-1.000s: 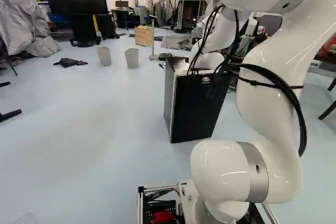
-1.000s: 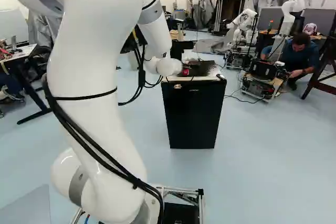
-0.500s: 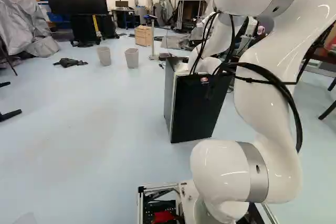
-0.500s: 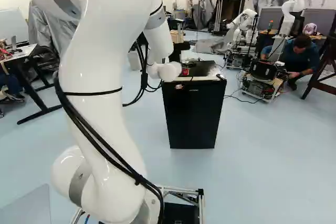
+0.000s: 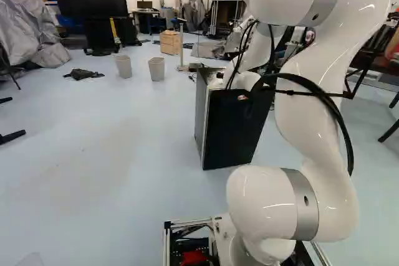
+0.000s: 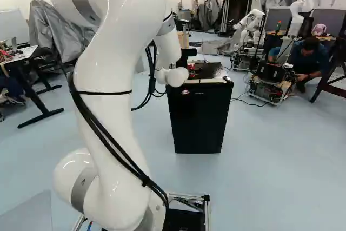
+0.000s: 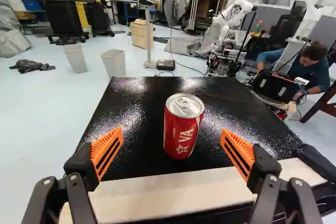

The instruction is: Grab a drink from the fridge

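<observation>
In the wrist view my gripper [image 7: 172,131] is open, its orange pads wide apart on either side of a red can [image 7: 180,136]. The can stands upright on the black top of the small fridge [image 7: 134,153], in line with the gap, touching neither pad. The fridge shows its black front door [image 6: 199,114] shut in the right base view. My arm's white wrist is at the fridge's top edge there. In both base views the fingers are hidden or too small to make out.
Two grey bins [image 5: 156,69] and a wooden drawer box [image 5: 169,42] stand beyond the fridge. Another robot [image 6: 273,74] is at the right of the right base view, a person crouching beside it. A desk [image 6: 24,58] stands at that view's left.
My arm has swung: its upper part moved right in the right base view and left in the left one, and the wrist shifted slightly at the fridge top. The base has not moved.
</observation>
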Controlling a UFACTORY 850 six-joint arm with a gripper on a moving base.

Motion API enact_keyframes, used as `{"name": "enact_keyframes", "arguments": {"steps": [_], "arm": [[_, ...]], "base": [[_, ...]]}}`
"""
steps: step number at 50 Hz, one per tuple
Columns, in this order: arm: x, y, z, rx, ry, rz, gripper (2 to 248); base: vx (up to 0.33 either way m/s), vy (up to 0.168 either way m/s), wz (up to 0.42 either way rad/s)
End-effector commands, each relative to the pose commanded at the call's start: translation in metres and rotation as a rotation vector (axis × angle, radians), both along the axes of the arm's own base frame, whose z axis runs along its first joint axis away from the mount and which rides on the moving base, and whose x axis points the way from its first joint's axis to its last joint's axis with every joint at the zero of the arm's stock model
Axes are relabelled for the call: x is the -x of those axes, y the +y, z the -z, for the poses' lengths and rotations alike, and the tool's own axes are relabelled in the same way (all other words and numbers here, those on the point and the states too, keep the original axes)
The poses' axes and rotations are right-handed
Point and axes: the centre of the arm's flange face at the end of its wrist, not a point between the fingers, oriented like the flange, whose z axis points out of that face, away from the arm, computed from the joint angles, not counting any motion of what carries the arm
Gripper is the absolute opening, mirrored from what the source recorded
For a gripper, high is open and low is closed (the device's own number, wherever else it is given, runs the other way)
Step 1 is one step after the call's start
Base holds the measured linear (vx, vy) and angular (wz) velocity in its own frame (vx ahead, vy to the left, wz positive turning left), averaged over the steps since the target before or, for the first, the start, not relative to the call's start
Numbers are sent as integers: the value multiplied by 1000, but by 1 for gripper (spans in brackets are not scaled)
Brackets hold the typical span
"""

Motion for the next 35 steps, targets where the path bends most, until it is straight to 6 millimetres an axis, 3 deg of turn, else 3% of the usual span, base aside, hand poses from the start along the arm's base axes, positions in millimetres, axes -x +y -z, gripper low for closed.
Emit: {"name": "enact_keyframes", "arguments": {"steps": [22, 23, 27, 28, 33, 34, 35], "arm": [[-16, -4, 3, 2, -9, 0, 247], [-16, -4, 3, 2, -9, 0, 219], [-16, -4, 3, 2, -9, 0, 219], [-16, -4, 3, 2, -9, 0, 180], [-16, -4, 3, 2, -9, 0, 180], [-16, -4, 3, 2, -9, 0, 142], [-16, -4, 3, 2, -9, 0, 142]], "base": [[0, 0, 0], [0, 0, 0], [0, 0, 0], [0, 0, 0], [0, 0, 0], [0, 0, 0], [0, 0, 0]]}}
